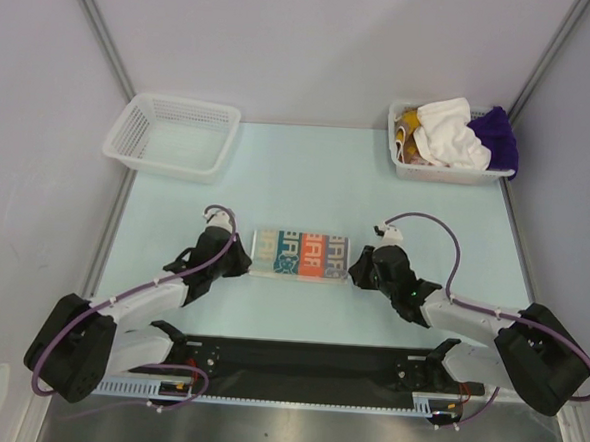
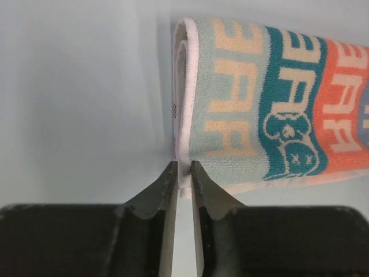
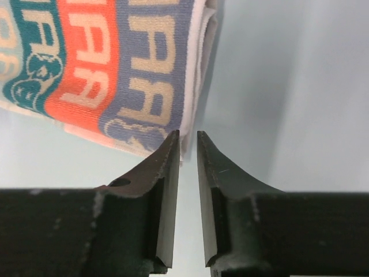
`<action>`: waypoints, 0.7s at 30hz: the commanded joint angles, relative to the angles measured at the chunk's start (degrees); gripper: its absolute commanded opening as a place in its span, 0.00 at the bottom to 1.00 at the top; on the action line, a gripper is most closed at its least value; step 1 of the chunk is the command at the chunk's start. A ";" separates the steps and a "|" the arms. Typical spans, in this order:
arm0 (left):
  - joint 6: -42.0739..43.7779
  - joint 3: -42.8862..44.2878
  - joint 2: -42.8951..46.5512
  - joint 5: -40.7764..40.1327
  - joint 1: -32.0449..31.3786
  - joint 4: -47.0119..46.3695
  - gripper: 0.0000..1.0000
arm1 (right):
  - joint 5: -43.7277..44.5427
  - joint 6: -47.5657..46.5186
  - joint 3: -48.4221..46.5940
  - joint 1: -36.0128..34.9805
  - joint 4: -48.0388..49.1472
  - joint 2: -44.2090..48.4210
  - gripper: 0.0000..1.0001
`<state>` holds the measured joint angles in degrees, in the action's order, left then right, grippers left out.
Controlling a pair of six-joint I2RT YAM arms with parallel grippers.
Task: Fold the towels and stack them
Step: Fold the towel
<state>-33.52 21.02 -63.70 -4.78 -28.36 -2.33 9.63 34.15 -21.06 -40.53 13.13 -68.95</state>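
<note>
The left arm (image 1: 139, 307) and right arm (image 1: 459, 316) are stretching forward and inward, low over the tabletop (image 1: 308, 172). The left gripper (image 2: 183, 167) and right gripper (image 3: 188, 135) are pointing toward each other, each holding its jaws slightly apart.

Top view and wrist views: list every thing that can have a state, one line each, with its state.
printed towel: folded, lying flat on the table
left basket: empty
right basket: heaped with loose towels
left hand: jaws a slit apart, towel hem between them, grip unclear
right hand: jaws slightly open at the towel's corner
</note>
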 commanded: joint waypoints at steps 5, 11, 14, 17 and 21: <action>-0.76 -0.19 2.44 -2.08 0.15 0.92 0.25 | 3.73 -0.40 0.67 -0.51 -1.52 2.67 0.30; 0.46 2.53 7.88 -4.36 0.15 5.75 0.26 | 4.52 -0.49 -0.91 -0.51 -6.25 7.60 0.29; 1.78 5.51 7.55 -3.93 0.15 7.16 0.25 | 4.96 -0.75 -4.51 -0.51 -9.86 7.60 0.26; 2.32 7.98 3.43 0.29 -0.29 4.89 0.22 | 3.56 -1.19 -8.99 -1.12 -10.93 4.27 0.23; 2.23 10.71 -2.89 1.26 -4.24 2.60 0.22 | 4.70 -1.89 -15.32 -4.99 -11.28 -3.98 0.22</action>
<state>-32.47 28.80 -62.59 -5.78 -30.04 2.76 12.95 33.52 -31.73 -43.16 2.61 -68.73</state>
